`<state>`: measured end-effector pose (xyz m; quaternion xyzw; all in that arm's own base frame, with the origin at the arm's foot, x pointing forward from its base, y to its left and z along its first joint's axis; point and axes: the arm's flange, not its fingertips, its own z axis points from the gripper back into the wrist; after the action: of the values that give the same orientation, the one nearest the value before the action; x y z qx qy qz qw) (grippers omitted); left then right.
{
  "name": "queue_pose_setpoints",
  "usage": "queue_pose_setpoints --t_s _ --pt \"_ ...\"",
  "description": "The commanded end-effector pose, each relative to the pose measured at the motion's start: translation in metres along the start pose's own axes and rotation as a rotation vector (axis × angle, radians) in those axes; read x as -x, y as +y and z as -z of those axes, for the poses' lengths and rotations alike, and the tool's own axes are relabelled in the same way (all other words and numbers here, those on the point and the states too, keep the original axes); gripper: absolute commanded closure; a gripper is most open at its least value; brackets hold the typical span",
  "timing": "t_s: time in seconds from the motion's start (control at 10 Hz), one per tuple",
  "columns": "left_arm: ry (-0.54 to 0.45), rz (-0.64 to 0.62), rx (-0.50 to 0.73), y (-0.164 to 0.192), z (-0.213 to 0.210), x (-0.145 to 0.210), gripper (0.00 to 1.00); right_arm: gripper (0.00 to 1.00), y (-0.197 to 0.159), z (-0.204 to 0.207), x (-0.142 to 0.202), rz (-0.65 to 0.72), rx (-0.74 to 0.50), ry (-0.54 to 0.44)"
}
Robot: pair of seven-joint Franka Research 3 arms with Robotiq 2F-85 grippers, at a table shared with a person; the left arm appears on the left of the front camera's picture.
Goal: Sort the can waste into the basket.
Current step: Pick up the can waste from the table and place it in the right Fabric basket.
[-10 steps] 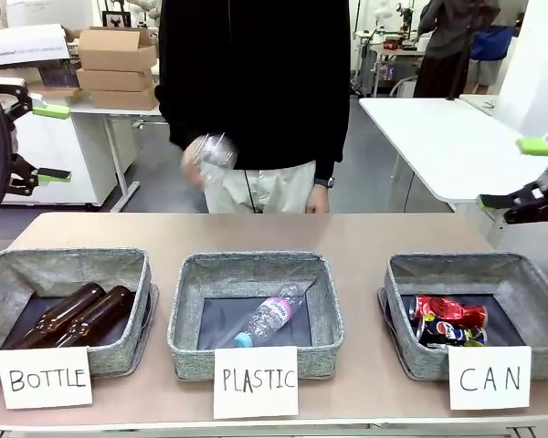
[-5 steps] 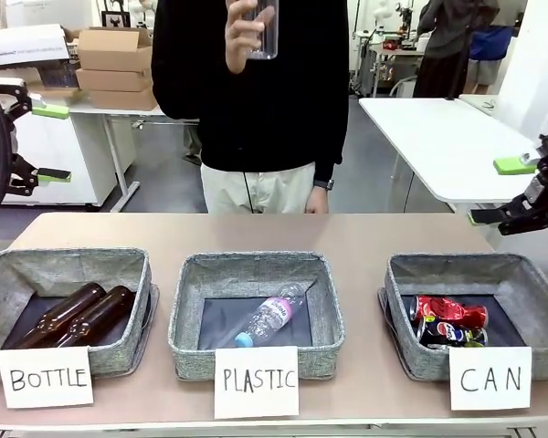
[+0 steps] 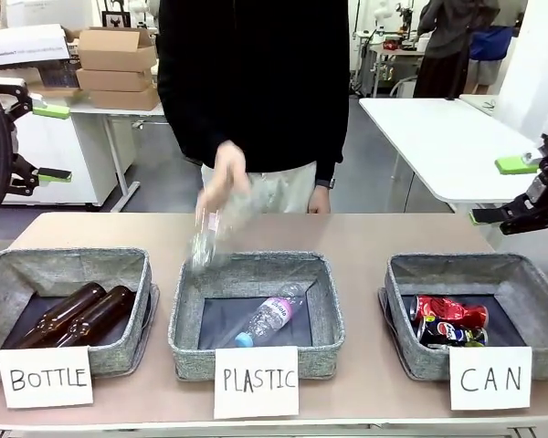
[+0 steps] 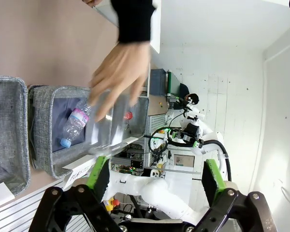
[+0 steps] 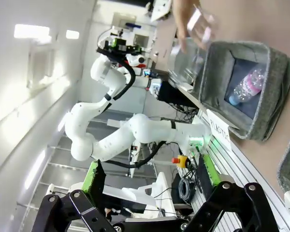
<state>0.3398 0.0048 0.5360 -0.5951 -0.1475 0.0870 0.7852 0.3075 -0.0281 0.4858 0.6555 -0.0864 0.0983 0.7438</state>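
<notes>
- Front view shows the right pincer (image 3: 510,190) raised above the counter's far right corner, its green-padded fingers spread apart and holding nothing.
- The left pincer (image 3: 47,141) hangs off the counter's left edge, likewise spread wide and empty; the left wrist view confirms a clear gap between its pads (image 4: 97,174).
- Directly below and in front of the right pincer sits the basket (image 3: 539,283) signed "CAN", at the counter's right end near the front edge.
- Both cans already lie on its dark floor, along the left wall: the red can (image 3: 449,311) touching the dark can (image 3: 450,333) just in front of it.
- Handling, as a judgement: both look crumpled, so they should be light, thin-walled and easily dented further, with slick painted sides. A gentle closing across the middle of the body, pads on opposite sides, would suit best; the dented faces may give uneven contact and let a can twist.
- At the counter's middle, the person's hand (image 3: 222,180) holds a clear plastic bottle (image 3: 210,233), blurred, over the far rim of the middle basket (image 3: 187,310), which already holds one plastic bottle (image 3: 267,318).
- The left basket (image 3: 18,269) holds two brown bottles (image 3: 73,315).
</notes>
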Motion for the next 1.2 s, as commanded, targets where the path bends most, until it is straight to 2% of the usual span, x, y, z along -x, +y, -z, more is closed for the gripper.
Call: queue_pose_setpoints --t_s 0.0,1.1 --pt "0.0 -0.006 0.025 -0.003 0.0001 -0.0002 0.0 0.0 0.0017 -0.0013 -0.0012 -0.022 0.013 0.004" --pt "0.0 -0.006 0.025 -0.003 0.0001 -0.0002 0.0 0.0 0.0017 -0.0013 -0.0012 -0.022 0.013 0.004"
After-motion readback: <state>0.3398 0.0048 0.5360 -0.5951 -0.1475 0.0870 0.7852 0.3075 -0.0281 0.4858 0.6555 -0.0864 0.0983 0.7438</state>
